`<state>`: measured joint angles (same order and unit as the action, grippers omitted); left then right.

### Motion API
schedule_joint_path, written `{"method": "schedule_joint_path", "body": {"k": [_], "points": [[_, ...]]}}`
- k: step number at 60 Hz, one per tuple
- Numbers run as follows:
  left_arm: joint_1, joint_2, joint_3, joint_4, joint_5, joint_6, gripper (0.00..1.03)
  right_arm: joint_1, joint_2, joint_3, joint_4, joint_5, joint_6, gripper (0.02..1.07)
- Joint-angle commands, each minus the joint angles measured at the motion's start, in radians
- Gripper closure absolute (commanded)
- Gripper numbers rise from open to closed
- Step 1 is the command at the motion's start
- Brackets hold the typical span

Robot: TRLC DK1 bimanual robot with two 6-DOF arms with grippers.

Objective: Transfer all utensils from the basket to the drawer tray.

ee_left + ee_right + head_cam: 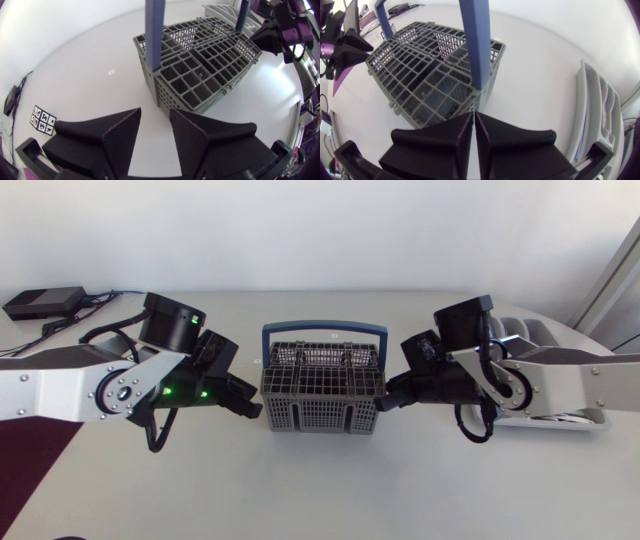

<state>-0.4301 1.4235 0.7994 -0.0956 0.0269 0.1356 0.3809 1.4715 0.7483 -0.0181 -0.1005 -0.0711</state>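
The grey wire utensil basket [320, 395] with a blue handle [324, 328] stands at the table's middle. I cannot make out utensils inside it in the left wrist view [200, 75] or the right wrist view [430, 75]. My left gripper [255, 408] hovers just off its left side; its fingers stand a little apart with only table between them [155, 112]. My right gripper [385, 395] is at the basket's right side, shut on nothing [474, 114]. The pale drawer tray [530, 330] lies at the right, largely hidden by my right arm, and shows beside that gripper [600, 110].
A black box [40, 302] with cables sits at the back left. A dark red mat [25, 460] covers the front left corner. A small marker sheet [42, 120] lies on the table left of my left gripper.
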Motion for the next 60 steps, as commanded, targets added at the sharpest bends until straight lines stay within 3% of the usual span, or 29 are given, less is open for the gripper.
{"method": "schedule_joint_path", "body": {"k": [1,34,43,55,60], "points": [[-0.01,0.029,0.003,0.005,0.011,0.01,0.6,0.012,0.006,0.019,0.012,0.008,0.019,0.95],[0.025,-0.012,-0.026,-0.004,0.01,0.019,0.59,0.013,-0.019,-0.013,0.01,0.027,0.017,0.94],[0.07,-0.084,-0.051,-0.03,0.01,0.035,0.5,-0.017,-0.089,-0.053,-0.003,0.038,0.007,0.69],[0.137,-0.236,-0.103,-0.067,0.011,0.053,0.1,-0.062,-0.203,-0.115,-0.051,0.059,-0.035,0.21],[0.168,-0.287,-0.118,-0.073,0.027,0.055,0.05,-0.077,-0.25,-0.13,-0.069,0.07,-0.045,0.12]]}}
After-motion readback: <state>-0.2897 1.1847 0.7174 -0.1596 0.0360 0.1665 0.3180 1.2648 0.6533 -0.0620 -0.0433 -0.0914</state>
